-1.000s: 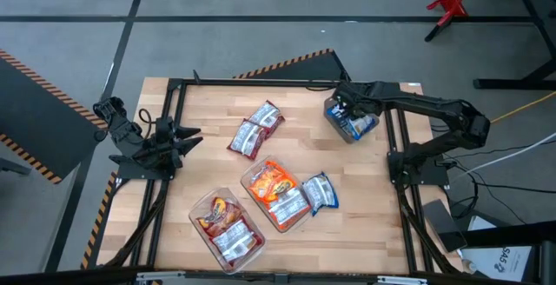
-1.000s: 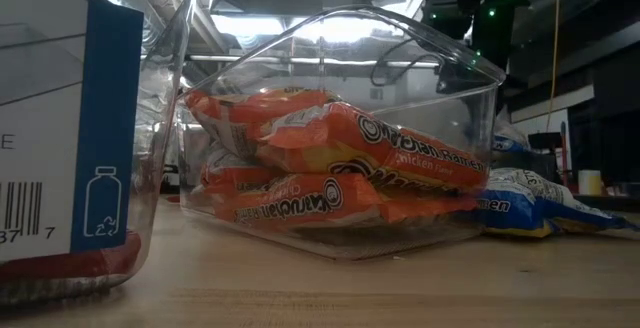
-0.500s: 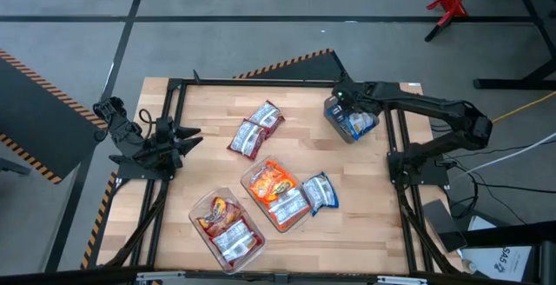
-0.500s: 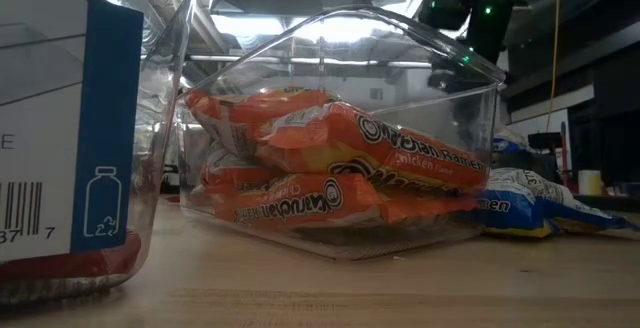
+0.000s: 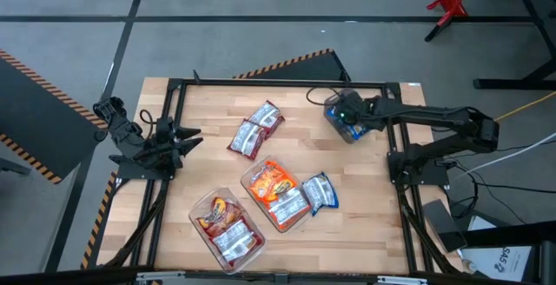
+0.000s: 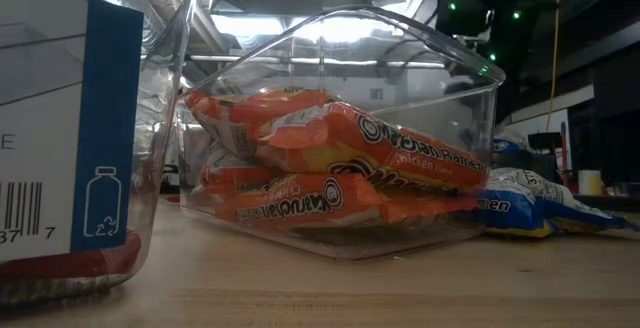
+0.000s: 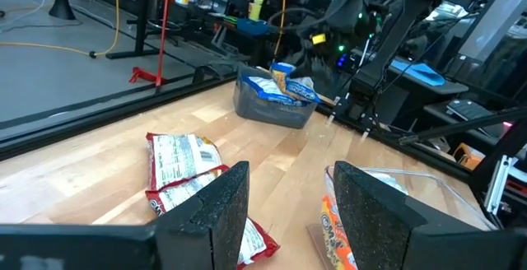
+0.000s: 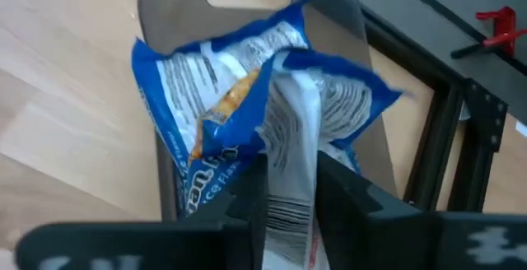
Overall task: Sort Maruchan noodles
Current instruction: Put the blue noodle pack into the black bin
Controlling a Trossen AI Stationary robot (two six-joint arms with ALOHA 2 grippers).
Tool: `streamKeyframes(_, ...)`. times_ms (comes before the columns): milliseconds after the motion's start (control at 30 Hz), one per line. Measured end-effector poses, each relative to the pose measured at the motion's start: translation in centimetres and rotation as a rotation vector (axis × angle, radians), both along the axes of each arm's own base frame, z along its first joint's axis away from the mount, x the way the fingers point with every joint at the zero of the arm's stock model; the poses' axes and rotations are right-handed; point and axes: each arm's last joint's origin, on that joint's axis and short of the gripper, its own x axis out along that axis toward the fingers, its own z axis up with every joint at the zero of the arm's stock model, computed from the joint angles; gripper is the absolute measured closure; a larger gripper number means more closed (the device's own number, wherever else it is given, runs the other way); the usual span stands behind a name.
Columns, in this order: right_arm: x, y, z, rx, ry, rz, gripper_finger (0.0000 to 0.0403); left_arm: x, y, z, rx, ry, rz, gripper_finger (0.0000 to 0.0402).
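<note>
- Right gripper [image 5: 347, 111]: hanging over the dark grey tub [image 5: 346, 126] at the table's far right; in the right wrist view its fingers [image 8: 247, 189] are pinching a blue packet [image 8: 292, 151] that is standing out of the tub.
- Further blue packets [image 8: 202, 114]: lying crumpled inside the same tub.
- Left gripper [image 5: 189, 137]: waiting at the table's left edge, fingers [image 7: 210, 212] spread apart, holding nothing.
- Two red packets [image 5: 256, 129]: lying loose on the wooden table [image 5: 208, 102], touching each other, between the two arms.
- Loose blue packet [image 5: 320, 191]: lying just beside the clear tub [image 5: 276, 195] holding orange packets [image 6: 340, 158].
- Second clear tub [image 5: 229, 228]: sitting near the front edge, holding red packets.
</note>
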Motion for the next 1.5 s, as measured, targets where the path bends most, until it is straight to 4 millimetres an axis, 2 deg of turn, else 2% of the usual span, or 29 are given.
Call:
streamKeyframes(267, 0.3, -0.2, -2.6, -0.048, -0.085, 0.024, 0.0360, 0.0, 0.0, 0.0, 0.004, 0.003, 0.007, 0.0230)
streamKeyframes(400, 0.5, -0.3, -2.7, -0.062, -0.087, 0.057, 0.0369, 0.0, 0.0, -0.1, -0.017, -0.005, 0.010, 0.0230)
streamKeyframes(500, 0.7, -0.3, -1.8, -0.083, -0.096, 0.084, 0.0373, 0.0, 0.0, -0.1, -0.021, -0.007, 0.010, 0.0230)
streamKeyframes(667, 0.8, -0.4, 1.4, -0.142, -0.192, 0.110, 0.0373, 0.0, 0.0, -0.1, -0.039, -0.014, 0.011, 0.0230)
streamKeyframes(767, 0.3, -0.1, 3.0, -0.145, -0.274, 0.120, 0.0373, 0.0, 0.0, -0.1, -0.043, -0.014, 0.007, 0.0230)
streamKeyframes(833, -0.3, 0.2, 3.4, -0.112, -0.307, 0.110, 0.0373, 0.0, 0.0, -0.1, -0.043, -0.014, 0.006, 0.0230)
streamKeyframes(1033, -2.2, 0.9, 2.1, -0.019, -0.226, -0.012, 0.0373, 0.0, 0.0, -0.2, -0.033, -0.004, 0.006, 0.0230)
streamKeyframes(1300, -3.1, 1.4, -1.6, 0.059, -0.207, -0.062, 0.0373, 0.0, 0.0, -0.2, -0.032, -0.003, 0.008, 0.0230)
streamKeyframes(1400, -3.1, 1.4, -1.8, 0.053, -0.204, -0.047, 0.0373, 0.0, 0.0, -0.2, -0.032, -0.003, 0.008, 0.0230)
streamKeyframes(1500, -2.8, 1.3, -0.9, 0.035, -0.229, -0.023, 0.0373, 0.0, 0.0, -0.2, -0.032, -0.004, 0.008, 0.0230)
